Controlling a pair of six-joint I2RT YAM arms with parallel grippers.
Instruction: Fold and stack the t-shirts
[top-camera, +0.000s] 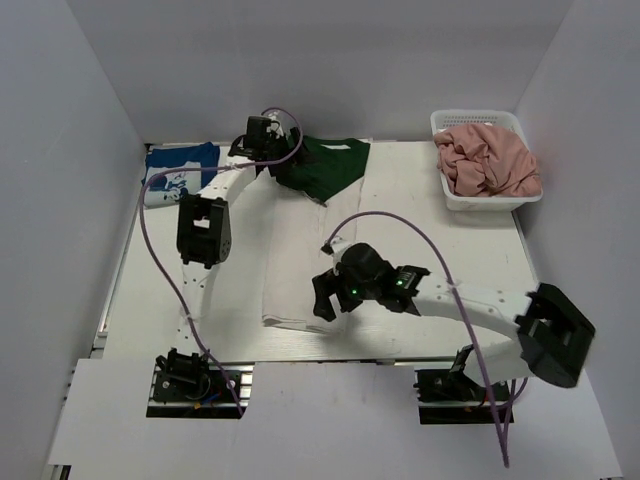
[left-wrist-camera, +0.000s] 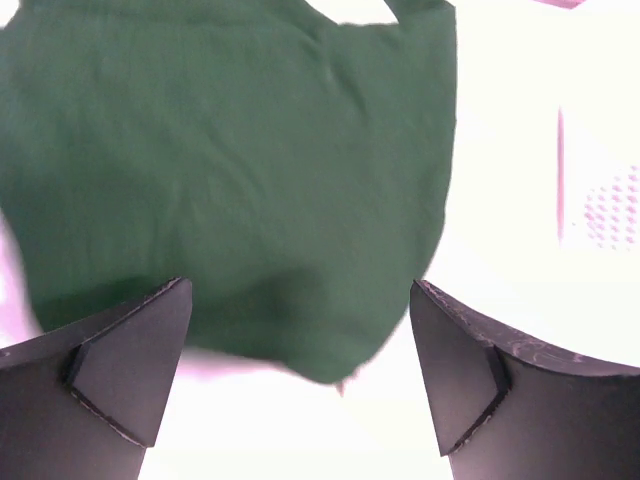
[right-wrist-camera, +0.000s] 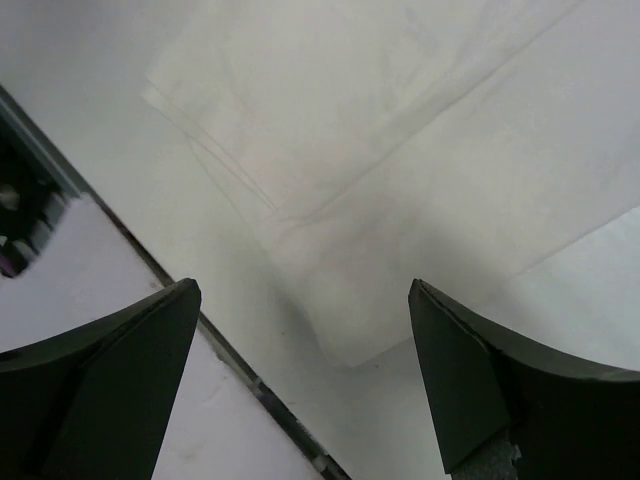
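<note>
A white t-shirt (top-camera: 300, 255) lies folded into a long strip in the middle of the table. The shirt's far end is dark green. My left gripper (top-camera: 268, 152) is open and empty over the green part's left edge; the left wrist view shows green cloth (left-wrist-camera: 230, 170) between its open fingers. My right gripper (top-camera: 325, 297) is open and empty over the white strip's near right corner (right-wrist-camera: 340, 330). A folded blue and white t-shirt (top-camera: 180, 172) lies at the far left.
A white basket (top-camera: 447, 190) full of pink t-shirts (top-camera: 490, 160) stands at the far right. The table's near edge (right-wrist-camera: 240, 375) runs just below the white shirt. White walls close in the table on three sides.
</note>
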